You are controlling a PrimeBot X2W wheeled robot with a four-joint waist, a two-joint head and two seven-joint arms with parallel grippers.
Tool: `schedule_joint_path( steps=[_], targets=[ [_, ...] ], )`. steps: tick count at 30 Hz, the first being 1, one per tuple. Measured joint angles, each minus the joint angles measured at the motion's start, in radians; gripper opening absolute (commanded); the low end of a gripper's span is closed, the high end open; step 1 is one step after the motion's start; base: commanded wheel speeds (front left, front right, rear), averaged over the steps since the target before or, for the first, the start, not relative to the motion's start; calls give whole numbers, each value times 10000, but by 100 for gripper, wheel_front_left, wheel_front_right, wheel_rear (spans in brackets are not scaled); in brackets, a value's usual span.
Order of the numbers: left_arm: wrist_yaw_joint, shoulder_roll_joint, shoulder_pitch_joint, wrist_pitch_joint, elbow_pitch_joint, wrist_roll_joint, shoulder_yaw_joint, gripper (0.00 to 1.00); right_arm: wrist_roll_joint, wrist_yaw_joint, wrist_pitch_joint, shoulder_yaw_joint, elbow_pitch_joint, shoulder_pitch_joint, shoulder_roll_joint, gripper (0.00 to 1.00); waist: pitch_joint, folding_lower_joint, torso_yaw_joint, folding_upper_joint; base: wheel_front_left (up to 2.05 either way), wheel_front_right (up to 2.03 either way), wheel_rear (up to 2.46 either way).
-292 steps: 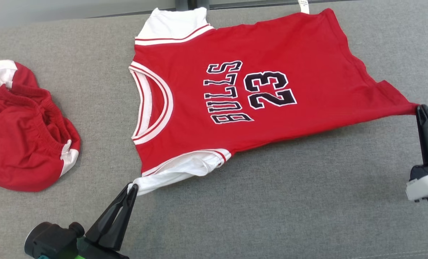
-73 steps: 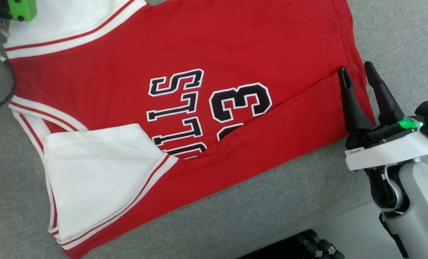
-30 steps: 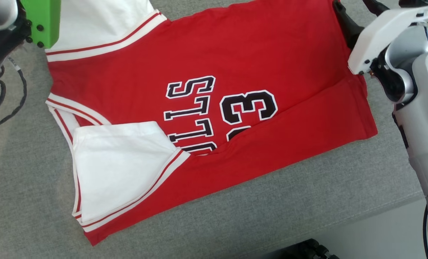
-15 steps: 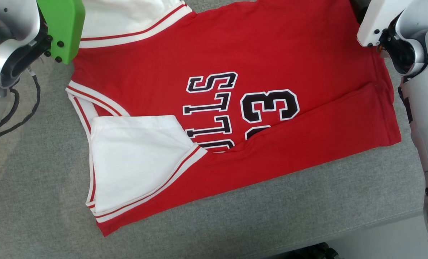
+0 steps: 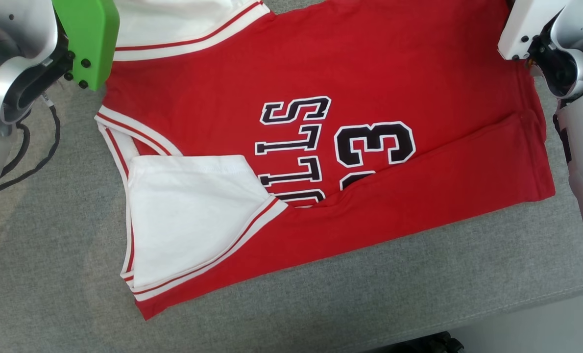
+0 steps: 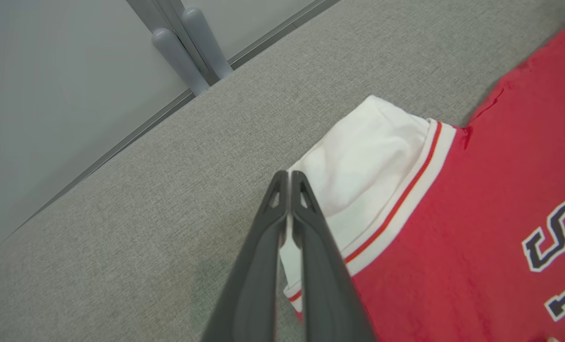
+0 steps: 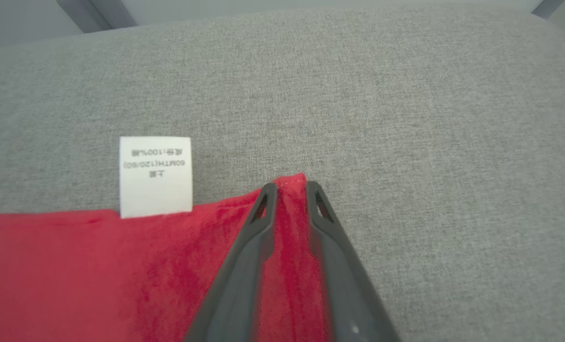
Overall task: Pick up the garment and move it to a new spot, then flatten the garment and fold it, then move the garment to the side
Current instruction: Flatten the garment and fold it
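Red jersey [image 5: 370,63] lies flat on the grey fabric worktop [image 5: 370,304], spread across the middle of the head view with the neck end to the left and the hem to the right. The near long edge is folded up over the body. That red flap [image 5: 419,196] covers the lower part of the black lettering [image 5: 291,147] and the number. The near white sleeve [image 5: 188,220] is folded in on top, its red-and-white trim running diagonally. The far white sleeve [image 6: 372,156] lies flat at the jersey's far left corner.

Left pincer [image 6: 288,176]: fingers pressed together, tips at the outer edge of the far white sleeve. White sleeve cloth is caught between them. Its green wrist housing [image 5: 88,39] sits over that corner in the head view, with a black cable [image 5: 27,157] trailing beside it.

Right pincer [image 7: 289,187]: closed on the jersey's far hem corner, with red cloth bunched between the fingers and poking out at the tips. White care label [image 7: 155,175] sticks out from the far long edge just beside it and lies flat on the worktop. The pale right arm [image 5: 566,49] runs down the right edge of the head view.
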Motion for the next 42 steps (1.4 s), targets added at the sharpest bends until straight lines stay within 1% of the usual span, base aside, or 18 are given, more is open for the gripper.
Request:
schedule_joint_path(
  steps=[5, 11, 14, 16, 21, 24, 28, 33, 37, 42],
  targets=[
    [-2, 8, 1, -151, 27, 0, -21, 0, -46, 0, -86, -58, -12, -8, -54, 0, -26, 0, 56, 0, 0, 0, 0],
    [-79, 0, 69, -637, 67, -54, -31, 0, 71, 0, -280, -82, -157, 28, -253, 0, -241, 0, 148, 0, 0, 0, 0],
    [-105, -27, 215, -951, -19, -142, -31, 0, 393, 0, -370, -59, -477, 287, -391, 0, -411, 0, 225, 0, 0, 0, 0],
    [-151, 6, 383, -1225, -182, -290, -12, 0, 512, 0, -426, -63, -746, 605, -616, 0, -553, 0, 286, 0, 0, 0, 0],
    [-163, 328, 1228, -1939, -930, -483, 236, 0, 892, 0, -602, -324, -1597, 1485, -886, 0, -958, 0, 392, 0, 0, 0, 0],
    [-77, 593, 1941, -2320, -1515, -585, 351, 0, 1030, 0, -662, -520, -2226, 2120, -1110, 0, -1245, 0, 467, 0, 0, 0, 0],
    [159, 945, 2903, -2646, -2355, -740, 489, 0, 1421, 0, -525, -765, -3308, 3095, -1319, 0, -1654, -1, 604, 0, 0, 0, 0],
    [581, 1327, 4088, -2775, -3488, -1089, 587, 0, 1427, 0, -102, -1398, -4447, 4368, -1620, 0, -2107, -1, 816, 0, 0, 0, 0],
    [986, 1689, 4863, -2895, -4408, -1133, 732, 0, 1386, 0, 234, -1887, -5170, 5253, -1624, 0, -2321, -1, 1003, 0, 0, 0, 0],
    [1475, 1977, 5892, -2918, -5340, -1312, 780, 0, 1388, 0, 500, -2412, -5797, 6175, -1528, 0, -2401, -1, 1196, 0, 0, 0, 0]
  ],
)
